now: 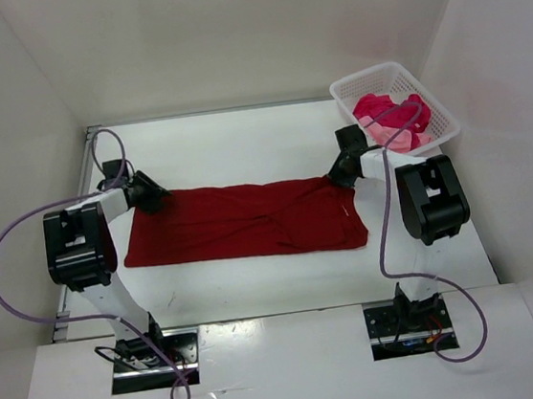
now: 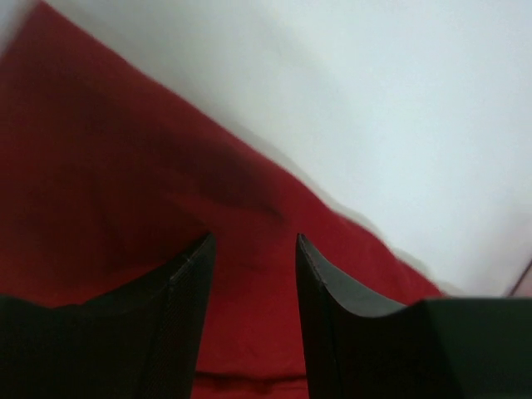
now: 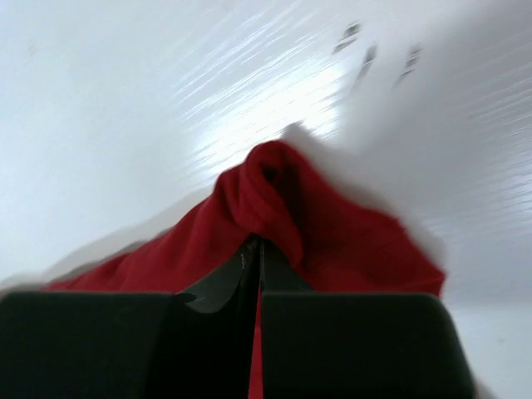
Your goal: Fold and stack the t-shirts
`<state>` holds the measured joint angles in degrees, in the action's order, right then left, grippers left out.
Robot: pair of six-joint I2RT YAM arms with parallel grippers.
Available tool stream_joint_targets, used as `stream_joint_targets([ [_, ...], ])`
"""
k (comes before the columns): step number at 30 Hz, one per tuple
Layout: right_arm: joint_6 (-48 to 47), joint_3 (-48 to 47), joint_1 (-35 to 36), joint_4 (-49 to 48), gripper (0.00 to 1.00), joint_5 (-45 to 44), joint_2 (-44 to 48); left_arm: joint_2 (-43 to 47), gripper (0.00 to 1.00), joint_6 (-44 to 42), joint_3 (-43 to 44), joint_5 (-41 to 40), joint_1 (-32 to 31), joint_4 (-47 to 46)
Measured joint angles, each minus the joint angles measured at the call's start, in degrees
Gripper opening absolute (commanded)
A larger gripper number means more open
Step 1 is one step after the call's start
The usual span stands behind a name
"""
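The dark red t-shirt (image 1: 245, 221) lies spread in a long flat band across the middle of the table. My left gripper (image 1: 154, 197) is at its far left corner; in the left wrist view (image 2: 253, 241) its jaws stand open over the red cloth (image 2: 116, 183). My right gripper (image 1: 341, 174) is at the shirt's far right corner, shut on a bunched fold of the dark red cloth (image 3: 274, 199). The light pink t-shirt (image 1: 379, 130) and the magenta-crimson t-shirt (image 1: 383, 109) lie crumpled in the basket.
A white plastic lattice basket (image 1: 434, 103) stands at the back right corner of the table, right behind my right arm. White walls close the table on the left, back and right.
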<state>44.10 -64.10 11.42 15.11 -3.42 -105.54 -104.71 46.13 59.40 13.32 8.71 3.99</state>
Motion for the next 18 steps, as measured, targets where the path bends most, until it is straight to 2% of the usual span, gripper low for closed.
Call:
stream_joint_targets([
  [4,0.4,-0.2,-1.3,0.0,0.05,-0.9,-1.2,-1.4,0.51,0.9,0.9,0.9,4.6,-1.8],
  [12,0.2,-0.8,-1.5,0.6,0.2,-0.9,-0.2,-1.0,0.51,0.8,1.2,2.1,9.2,-1.9],
  [15,-0.2,-0.9,-0.9,1.5,0.32,-0.7,3.5,3.4,0.53,0.8,0.5,1.8,9.6,-0.6],
  [17,-0.4,-0.9,0.0,2.0,0.32,-0.5,7.1,8.5,0.53,0.8,-0.3,1.7,9.4,-0.2],
  [18,-0.5,-0.9,0.7,2.1,0.28,-0.2,9.2,10.7,0.53,0.7,-0.3,1.4,8.9,-0.1],
])
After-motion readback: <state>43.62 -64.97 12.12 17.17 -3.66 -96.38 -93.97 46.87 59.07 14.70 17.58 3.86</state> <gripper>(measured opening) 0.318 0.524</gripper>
